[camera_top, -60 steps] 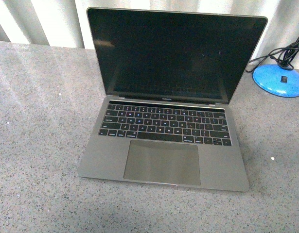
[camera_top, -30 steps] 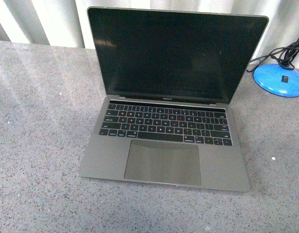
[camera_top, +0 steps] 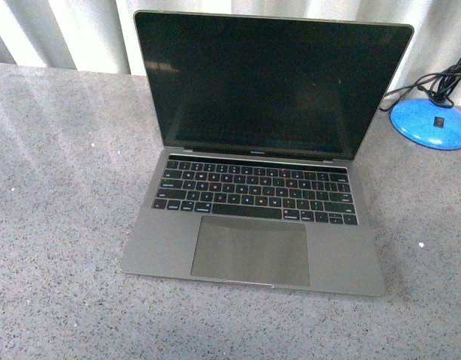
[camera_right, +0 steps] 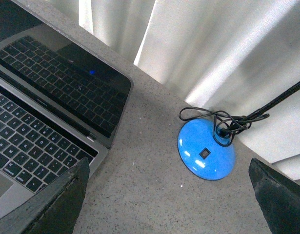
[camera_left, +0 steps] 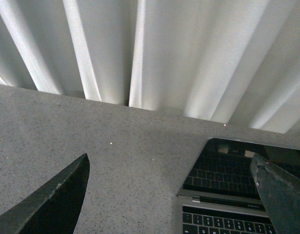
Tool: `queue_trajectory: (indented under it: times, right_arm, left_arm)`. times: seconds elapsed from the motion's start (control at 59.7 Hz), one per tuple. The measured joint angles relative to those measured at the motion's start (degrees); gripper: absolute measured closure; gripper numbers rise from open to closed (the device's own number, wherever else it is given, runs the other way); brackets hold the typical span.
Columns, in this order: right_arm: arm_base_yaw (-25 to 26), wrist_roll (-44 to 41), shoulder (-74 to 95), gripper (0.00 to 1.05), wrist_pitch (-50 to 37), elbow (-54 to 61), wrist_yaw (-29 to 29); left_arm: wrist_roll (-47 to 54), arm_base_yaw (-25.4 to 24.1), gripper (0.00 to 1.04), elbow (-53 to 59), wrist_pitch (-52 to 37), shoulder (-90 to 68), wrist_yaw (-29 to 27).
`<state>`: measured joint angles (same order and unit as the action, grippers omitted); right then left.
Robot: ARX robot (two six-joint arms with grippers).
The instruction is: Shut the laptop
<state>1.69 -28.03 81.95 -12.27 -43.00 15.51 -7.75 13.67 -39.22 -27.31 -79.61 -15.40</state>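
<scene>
The grey laptop point(camera_top: 252, 217) sits open in the middle of the speckled grey table point(camera_top: 58, 225), its dark screen point(camera_top: 271, 82) upright and black keys facing me. Neither arm shows in the front view. In the left wrist view my left gripper point(camera_left: 174, 195) is open above bare table beside the laptop point(camera_left: 228, 195), whose left rear corner lies between its dark fingertips point(camera_left: 62, 200). In the right wrist view my right gripper point(camera_right: 169, 195) is open over the table between the laptop point(camera_right: 47, 112) and a blue lamp base, holding nothing.
A blue round lamp base point(camera_top: 431, 124) point(camera_right: 206, 151) with a black cable and a dark gooseneck stands at the back right, close to the laptop's right side. White curtains point(camera_top: 80, 34) hang behind the table's far edge.
</scene>
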Motion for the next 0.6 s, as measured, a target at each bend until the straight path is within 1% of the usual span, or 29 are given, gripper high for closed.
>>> queue_trajectory:
  times: [0.218,0.318,0.452,0.502,0.536,0.586,0.603]
  right_arm:
    - [-0.8,2.8,1.2,0.1,-0.9,-1.9,0.7]
    - [-1.5,2.8,2.8,0.1,-2.5,-3.0,0.3]
    - [-2.5,2.1,8.2,0.1,-4.5,-5.1,-1.4]
    - [-2.7,1.8,10.4,0.1,-4.6,-6.6,-1.3]
    - [-2.8,1.4,11.4,0.1,-4.6,-7.5,-1.3]
    - [-3.0,0.9,13.0,0.1,-4.5,-9.4,-1.1]
    - [-3.1,0.5,13.7,0.1,-4.2,-10.5,-0.9]
  left_arm:
    - [0.0,-4.6,0.07,-0.8,-1.0,-0.9,0.7]
    - [0.1,-6.5,0.07,-2.4,-2.1,-2.9,2.3]
    - [0.2,-7.2,0.07,-7.0,-2.3,-8.7,5.0]
    - [0.2,-6.7,0.08,-9.5,-1.7,-11.0,5.1]
    - [0.3,-6.3,0.12,-10.9,-1.3,-12.0,5.1]
    - [0.6,-5.4,0.22,-13.4,-0.9,-13.7,5.1]
    - [0.7,-4.9,0.28,-14.7,-0.3,-14.4,5.2]
